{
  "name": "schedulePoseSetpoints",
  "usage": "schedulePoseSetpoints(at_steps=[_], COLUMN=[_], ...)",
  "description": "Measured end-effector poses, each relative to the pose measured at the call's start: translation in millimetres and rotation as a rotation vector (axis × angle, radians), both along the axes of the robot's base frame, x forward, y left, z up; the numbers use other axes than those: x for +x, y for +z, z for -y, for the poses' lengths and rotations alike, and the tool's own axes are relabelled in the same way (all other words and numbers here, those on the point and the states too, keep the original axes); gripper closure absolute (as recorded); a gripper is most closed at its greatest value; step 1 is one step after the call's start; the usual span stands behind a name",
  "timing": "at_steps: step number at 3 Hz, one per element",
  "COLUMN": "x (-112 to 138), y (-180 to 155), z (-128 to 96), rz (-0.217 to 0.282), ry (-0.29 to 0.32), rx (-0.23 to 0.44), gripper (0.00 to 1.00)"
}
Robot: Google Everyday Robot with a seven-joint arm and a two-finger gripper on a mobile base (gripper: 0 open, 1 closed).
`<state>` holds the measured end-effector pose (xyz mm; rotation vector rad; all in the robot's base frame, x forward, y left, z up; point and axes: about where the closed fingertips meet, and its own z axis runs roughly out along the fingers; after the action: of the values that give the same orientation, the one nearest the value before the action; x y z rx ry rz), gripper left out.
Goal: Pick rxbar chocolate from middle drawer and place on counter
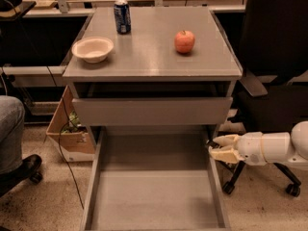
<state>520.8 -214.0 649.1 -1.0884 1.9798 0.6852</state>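
Note:
The middle drawer is pulled wide open below the cabinet, and its grey floor is bare. My gripper reaches in from the right, level with the drawer's right wall near its back end. It is shut on a small dark thing, the rxbar chocolate, of which only an end shows at the fingertips. The counter is the cabinet's grey top, above and to the left of the gripper.
On the counter stand a white bowl, a blue can and a red apple. The upper drawer juts out slightly. A black office chair stands right, a cardboard box left.

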Motion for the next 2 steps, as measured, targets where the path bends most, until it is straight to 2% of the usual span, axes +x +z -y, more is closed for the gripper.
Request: schedulePoseSetpoints(at_steps=[1, 2], x=[0.0, 7.9], y=[0.6, 68.5], z=[-1.7, 2.9], rz=[0.001, 0.061], ry=[0.001, 0.008], rx=[0.003, -0.043], gripper=[1.00, 1.00])
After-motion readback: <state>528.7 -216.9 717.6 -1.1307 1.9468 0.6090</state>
